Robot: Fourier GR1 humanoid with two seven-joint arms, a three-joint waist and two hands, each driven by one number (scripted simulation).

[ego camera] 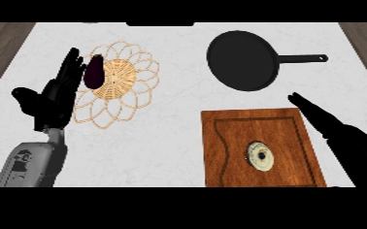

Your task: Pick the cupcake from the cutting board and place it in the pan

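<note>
Right hand (331, 126), fingers straight, is hovering off the board's (222, 145) right edge, flanking the cupcake (261, 156); left hand (54, 94) is resting open.

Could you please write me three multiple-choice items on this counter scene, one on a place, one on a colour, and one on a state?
1. Where is the round cream-topped cupcake?
A. in the pan
B. on the brown wooden cutting board
C. on the woven mat

2. What colour is the round frying pan?
A. black
B. red
C. silver

3. How is the right robot hand?
A. curled round the cupcake
B. open, fingers straight
C. gripping the pan handle

Answers: 1 B, the cupcake sits inside the board's groove. 2 A, pan and handle are black all over. 3 B, its fingers stretch straight beside the board's right edge, holding nothing.
</note>
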